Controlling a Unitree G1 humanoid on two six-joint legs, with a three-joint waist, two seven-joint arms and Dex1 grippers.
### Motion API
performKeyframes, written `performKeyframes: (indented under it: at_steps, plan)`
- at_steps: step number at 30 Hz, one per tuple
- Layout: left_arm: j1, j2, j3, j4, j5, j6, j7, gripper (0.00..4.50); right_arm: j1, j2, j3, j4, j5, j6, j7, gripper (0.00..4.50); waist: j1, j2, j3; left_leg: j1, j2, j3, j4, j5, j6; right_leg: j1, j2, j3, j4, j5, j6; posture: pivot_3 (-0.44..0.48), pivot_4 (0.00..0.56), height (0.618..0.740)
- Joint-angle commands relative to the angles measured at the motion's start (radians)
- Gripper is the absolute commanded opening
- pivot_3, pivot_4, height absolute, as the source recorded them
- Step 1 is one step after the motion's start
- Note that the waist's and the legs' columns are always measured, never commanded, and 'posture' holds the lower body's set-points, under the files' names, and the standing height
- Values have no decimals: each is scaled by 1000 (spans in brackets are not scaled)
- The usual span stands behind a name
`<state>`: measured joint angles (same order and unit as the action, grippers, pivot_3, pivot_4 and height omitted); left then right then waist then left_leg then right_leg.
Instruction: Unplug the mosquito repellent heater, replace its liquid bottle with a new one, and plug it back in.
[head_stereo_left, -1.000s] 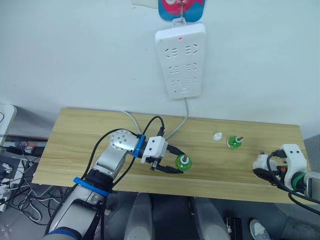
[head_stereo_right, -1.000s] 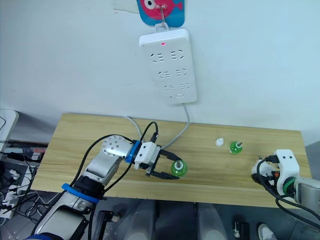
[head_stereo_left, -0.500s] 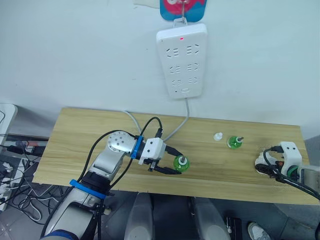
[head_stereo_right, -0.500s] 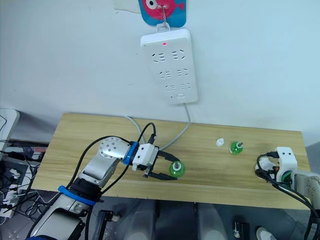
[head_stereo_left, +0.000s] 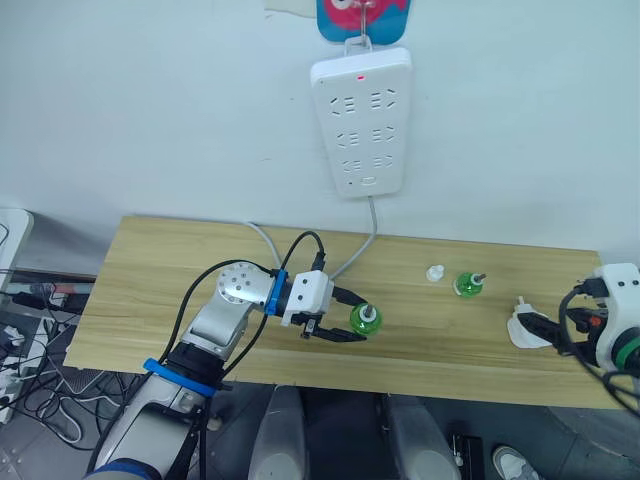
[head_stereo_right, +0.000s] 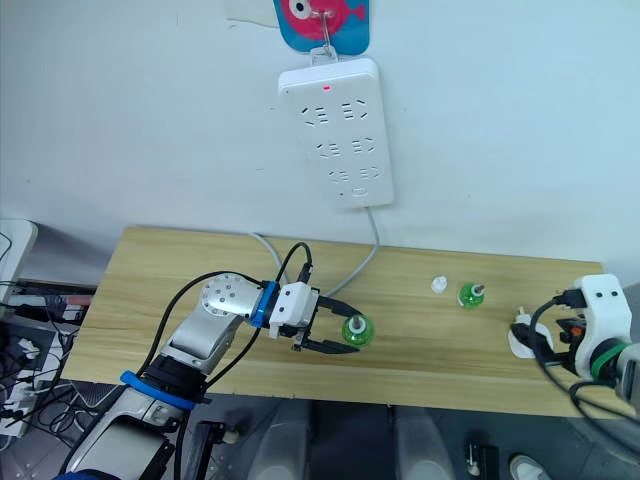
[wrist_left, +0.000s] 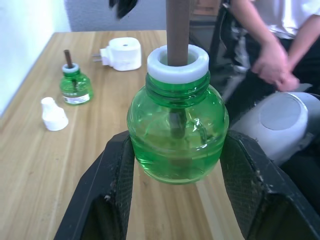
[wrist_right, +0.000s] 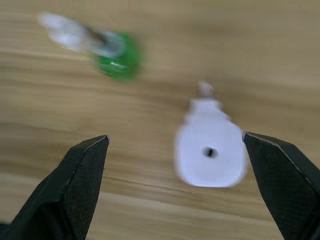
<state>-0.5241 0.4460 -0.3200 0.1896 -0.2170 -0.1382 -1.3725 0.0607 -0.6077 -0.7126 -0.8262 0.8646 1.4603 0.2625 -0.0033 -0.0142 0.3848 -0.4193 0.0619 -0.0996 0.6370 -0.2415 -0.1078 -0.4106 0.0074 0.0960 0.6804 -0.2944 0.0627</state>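
Observation:
My left gripper (head_stereo_left: 347, 322) is shut on a green liquid bottle (head_stereo_left: 365, 320) with a white collar and brown wick, held upright just above the table's middle front. The mosquito repellent heater (head_stereo_left: 522, 331), small, white and rounded, lies on the wooden table (head_stereo_left: 150, 290) near its right end, prongs pointing toward the wall. My right gripper (wrist_right: 175, 137) hovers just to the right of the heater, open, its fingers (wrist_right: 80, 185) spread wide and clear of it. A second green bottle (head_stereo_left: 465, 284) stands at the back right beside a small white cap (head_stereo_left: 435, 272).
A long white power strip (head_stereo_left: 361, 120) with a red light hangs on the wall above the table, its cable (head_stereo_left: 368, 240) running down behind my left arm. A seated person (wrist_left: 272, 45) is beyond the table's right end in the left wrist view.
My right gripper has drawn back to the right, away from the heater, which now lies uncovered on the table. The left gripper still holds its bottle in nearly the same place.

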Motion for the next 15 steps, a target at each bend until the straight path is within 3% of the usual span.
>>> performKeyframes:
  at_steps: [1, 3, 7, 11, 15]
  plan:
    - [12, -48, 16, -42, -18, 22, 68, 2170, 79, 114, 87, -216, 236, -235, -109, 4466, -3, 1, 0, 0, 0, 0, 0, 0, 0, 0, 0, 0, 0, 0, 0, 16, 367, 740]
    - [2, -78, 32, -52, -31, 46, 109, 2170, 159, 14, 348, -221, 98, -520, -137, 4466, -8, 0, 0, -1, -2, 3, 0, 0, 0, 0, -2, 2, 0, -1, 3, 0, 363, 740]
    - [-8, -89, 41, -65, -31, 58, 138, 2170, 250, 9, 702, -221, -156, -888, -273, 4466, -17, -3, -2, -2, -4, 2, 3, 0, 0, -1, -4, 2, -2, -1, 6, 0, 366, 740]
    - [-16, -91, 36, -66, -28, 67, 144, 2170, 200, 50, 943, -221, -338, -977, -383, 4466, -29, -4, -2, -2, -3, 2, 3, 3, -5, -2, -3, 2, -1, -1, 6, -7, 365, 740]
    - [-30, -100, 33, -53, -24, 69, 145, 2170, 113, 127, 1014, -221, -411, -908, -435, 4466, -29, -4, -2, -2, -2, 2, 3, 3, -6, -2, -2, 2, 0, -1, 6, -12, 366, 740]
